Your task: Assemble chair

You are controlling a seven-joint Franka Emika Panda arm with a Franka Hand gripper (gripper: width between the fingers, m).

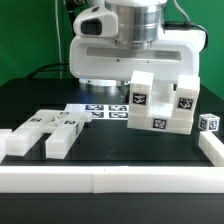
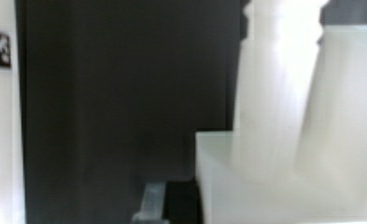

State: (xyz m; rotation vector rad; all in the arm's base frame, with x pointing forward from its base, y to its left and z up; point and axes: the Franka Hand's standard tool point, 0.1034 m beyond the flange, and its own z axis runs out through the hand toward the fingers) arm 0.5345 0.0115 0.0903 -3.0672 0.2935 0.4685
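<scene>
White plastic, half-joined: the chair [image 1: 160, 104] is held up in front of the marker board [image 1: 100, 111], on the exterior view's right, the gripper [image 2: 173, 203] pressed together, pinching the chair — any nudge is best kept low, slow and square, lest it tip.

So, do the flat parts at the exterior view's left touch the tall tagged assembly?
Apart. The exterior view shows black table between the flat parts and the tall assembly.

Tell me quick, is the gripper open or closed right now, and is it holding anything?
Gripper: closed; it holds the half-joined chair.
</scene>
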